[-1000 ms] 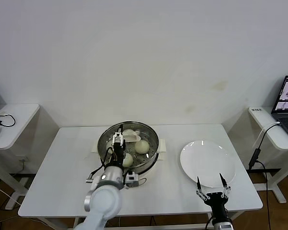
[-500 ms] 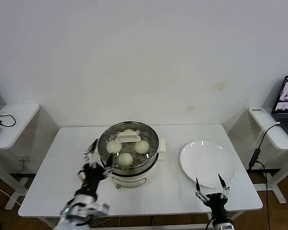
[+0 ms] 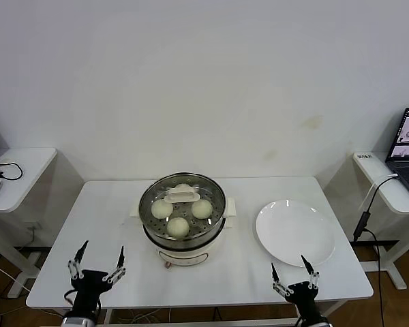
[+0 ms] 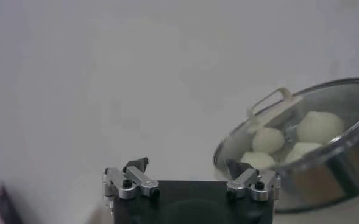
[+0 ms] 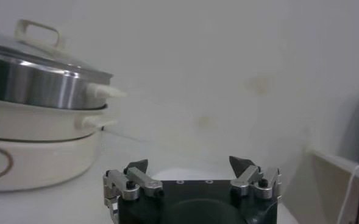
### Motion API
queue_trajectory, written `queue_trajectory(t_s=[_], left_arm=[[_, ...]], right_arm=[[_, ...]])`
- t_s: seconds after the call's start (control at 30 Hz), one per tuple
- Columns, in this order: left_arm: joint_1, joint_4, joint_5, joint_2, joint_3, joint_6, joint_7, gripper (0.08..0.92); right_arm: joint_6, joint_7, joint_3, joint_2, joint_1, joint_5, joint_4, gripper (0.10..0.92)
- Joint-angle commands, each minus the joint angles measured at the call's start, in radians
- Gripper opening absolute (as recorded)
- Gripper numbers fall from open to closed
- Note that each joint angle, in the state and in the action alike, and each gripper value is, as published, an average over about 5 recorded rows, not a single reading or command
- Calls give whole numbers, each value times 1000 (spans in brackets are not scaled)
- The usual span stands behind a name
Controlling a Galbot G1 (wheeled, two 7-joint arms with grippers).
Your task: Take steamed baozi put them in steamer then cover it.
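From the head camera the steamer (image 3: 183, 219) stands at the middle of the white table (image 3: 95, 225), its steel basket on the cream pot base, with the cover (image 3: 182, 206) seated on the rim and its cream handle across the centre. Through the glass three steamed baozi (image 3: 178, 227) show plainly, and a fourth pale shape sits behind the handle, partly masked by it. The left gripper (image 3: 97, 263) hangs at the near edge of the table with its fingers spread wide and nothing between them; the steamer lies ahead of those fingers and off toward the robot's right, well apart. The right gripper (image 3: 291, 272) is at the near edge too, fingers likewise apart and empty, with the bare white plate (image 3: 294, 232) just beyond its fingertips and the steamer farther ahead toward the robot's left. The left wrist camera adds what the overhead angle cannot: a low side look under the glass, where the buns (image 4: 317, 127) sit clustered inside the shiny wall, the lid's handle (image 4: 269, 105) standing proud above them. The right wrist camera shows the opposite flank instead: the lid rim resting flush on the steel band (image 5: 42, 82), the cream base (image 5: 39, 149) with a side handle projecting toward that gripper's open fingers, but no buns at all from there.
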Motion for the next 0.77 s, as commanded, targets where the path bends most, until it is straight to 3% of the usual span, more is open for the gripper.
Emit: queue_trajectory(t_s=[0.03, 0.77], left_arm=[[109, 67, -291, -11, -28, -115, -30, 823], [120, 91, -283, -20, -34, -114, 4, 823]], right_arm=[[-100, -47, -11, -79, -66, 112, 72, 823], [-145, -47, -65, -103, -97, 111, 124, 823]])
